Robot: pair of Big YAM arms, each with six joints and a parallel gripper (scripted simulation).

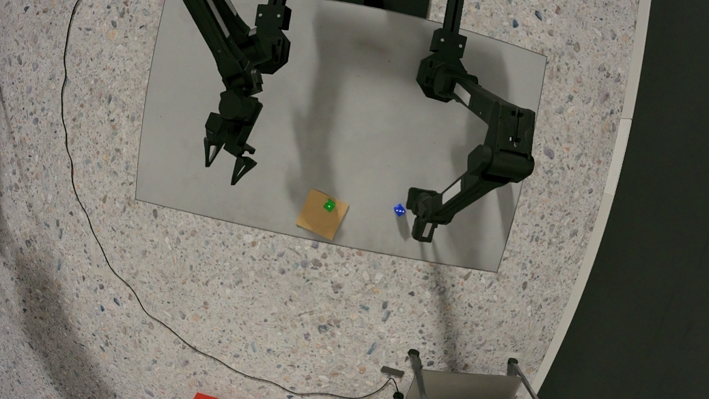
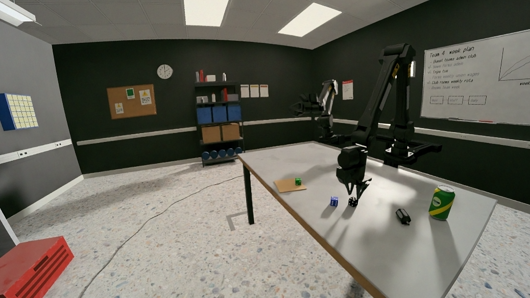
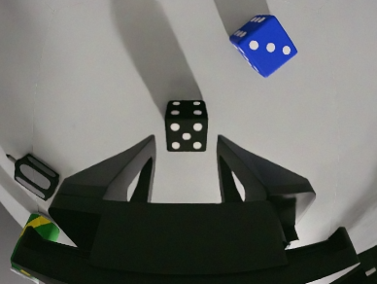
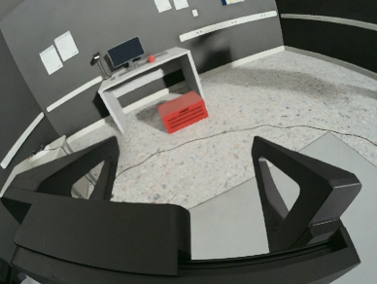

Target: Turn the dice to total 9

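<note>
The tan mat lies near the table edge with a green die flat on it, one pip up. A blue die sits on the table off the mat, three pips up. A black die stands beside it on the table, five pips on its largest face in the left wrist view; it is hidden in the top view. My left gripper is partly open, its tips at either side of the black die with gaps. My right gripper is wide open, empty, raised far away.
A green and yellow can and a small dark object with a pointed tip stand on the table on the far side of the black die from the blue die. The mat is close to the table's edge.
</note>
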